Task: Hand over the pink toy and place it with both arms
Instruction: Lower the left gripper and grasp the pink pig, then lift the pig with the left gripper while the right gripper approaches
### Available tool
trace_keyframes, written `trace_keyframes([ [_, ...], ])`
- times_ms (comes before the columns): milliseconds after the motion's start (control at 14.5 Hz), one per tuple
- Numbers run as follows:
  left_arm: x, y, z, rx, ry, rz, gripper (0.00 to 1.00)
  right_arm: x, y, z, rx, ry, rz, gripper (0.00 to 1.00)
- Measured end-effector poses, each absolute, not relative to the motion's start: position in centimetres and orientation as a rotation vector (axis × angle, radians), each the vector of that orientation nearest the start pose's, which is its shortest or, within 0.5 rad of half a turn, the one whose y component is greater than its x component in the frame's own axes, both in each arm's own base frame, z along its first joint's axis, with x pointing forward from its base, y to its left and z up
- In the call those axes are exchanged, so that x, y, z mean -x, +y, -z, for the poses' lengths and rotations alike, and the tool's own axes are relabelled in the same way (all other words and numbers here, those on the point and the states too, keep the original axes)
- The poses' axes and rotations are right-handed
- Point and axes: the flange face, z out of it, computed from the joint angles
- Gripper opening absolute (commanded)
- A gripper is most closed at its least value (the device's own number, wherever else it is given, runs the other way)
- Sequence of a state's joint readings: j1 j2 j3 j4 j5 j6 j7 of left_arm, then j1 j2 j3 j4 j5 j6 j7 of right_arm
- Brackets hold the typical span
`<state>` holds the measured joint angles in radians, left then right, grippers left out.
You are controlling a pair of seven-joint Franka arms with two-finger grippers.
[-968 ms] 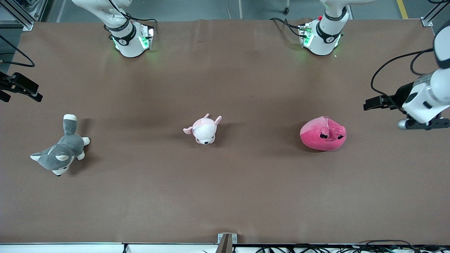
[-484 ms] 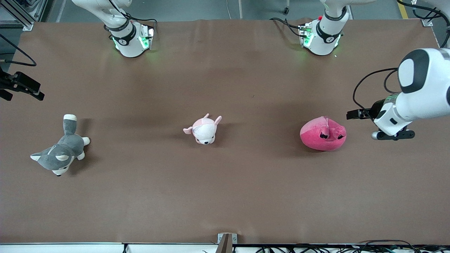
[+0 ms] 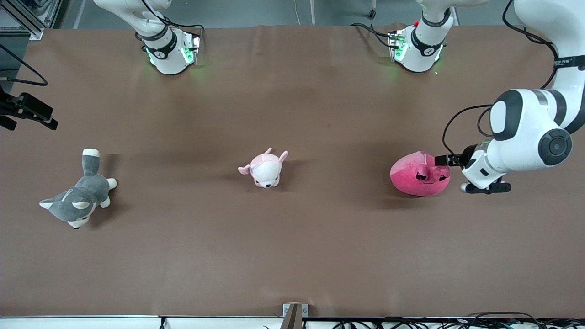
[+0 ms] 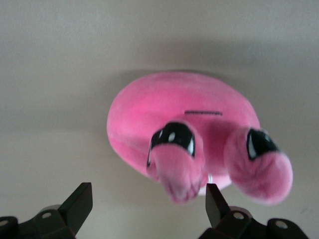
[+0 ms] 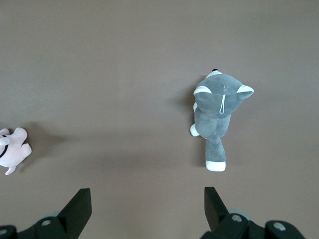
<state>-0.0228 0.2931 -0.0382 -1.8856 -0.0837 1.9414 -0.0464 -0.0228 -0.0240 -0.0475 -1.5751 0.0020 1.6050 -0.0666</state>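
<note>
Left claw closing in on the pink toy; right claw parked at the worktop's edge.

Right claw (image 3: 27, 112), fingers spread and empty, waits over the right arm's end of the brown worktop (image 3: 292, 256), above the grey-and-white plush husky (image 3: 77, 196). Mid-worktop: small pale pink-and-white plush animal (image 3: 265, 170), well apart from both neighbours. Toward the left arm's end lies the round hot-pink plush blob, the pink toy (image 3: 419, 174), on the worktop, ungrasped. Left claw (image 4: 147, 206) is released, just beside the toy, fingers not yet around its ears, likely lined up for a grasp. Wide bare worktop between toys leaves room, I judge, for a mid-worktop handover.
</note>
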Motion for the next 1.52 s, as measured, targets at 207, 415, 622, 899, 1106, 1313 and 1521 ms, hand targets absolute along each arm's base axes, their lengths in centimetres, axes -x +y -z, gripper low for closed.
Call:
trace_keyframes([
  [207, -59.8, -4.3, -32.6, 3.195, -0.058, -0.338, 0.72, -55.0, -3.3, -63.9, 3.147, -0.013, 0.08, 1.0],
  [415, -60.0, -4.8, -32.3, 3.202, -0.111, -0.328, 0.29, -54.8, -3.3, -63.7, 3.147, -0.014, 0.054, 1.0],
  [622, -60.0, -5.3, -32.4, 3.198, -0.155, -0.327, 0.0, -54.8, -3.4, -64.2, 3.149, -0.01, 0.066, 1.0],
  [899, -60.2, -5.8, -32.9, 3.196, -0.194, -0.312, 0.0, -54.6, -3.4, -64.7, 3.149, -0.009, 0.07, 1.0],
  [1106, -60.6, -6.4, -34.2, 3.199, -0.226, -0.28, 0.0, -54.0, -3.2, -64.2, 3.145, -0.014, -0.027, 1.0],
  [1313, -60.5, -9.0, -38.8, 3.2, -0.281, -0.274, 0.0, -53.9, -3.0, -64.1, 3.136, -0.019, -0.044, 1.0],
  [1521, -59.5, -14.7, -46.5, 3.2, -0.357, -0.282, 0.0, -53.9, -2.1, -64.1, 3.107, -0.037, -0.042, 1.0],
])
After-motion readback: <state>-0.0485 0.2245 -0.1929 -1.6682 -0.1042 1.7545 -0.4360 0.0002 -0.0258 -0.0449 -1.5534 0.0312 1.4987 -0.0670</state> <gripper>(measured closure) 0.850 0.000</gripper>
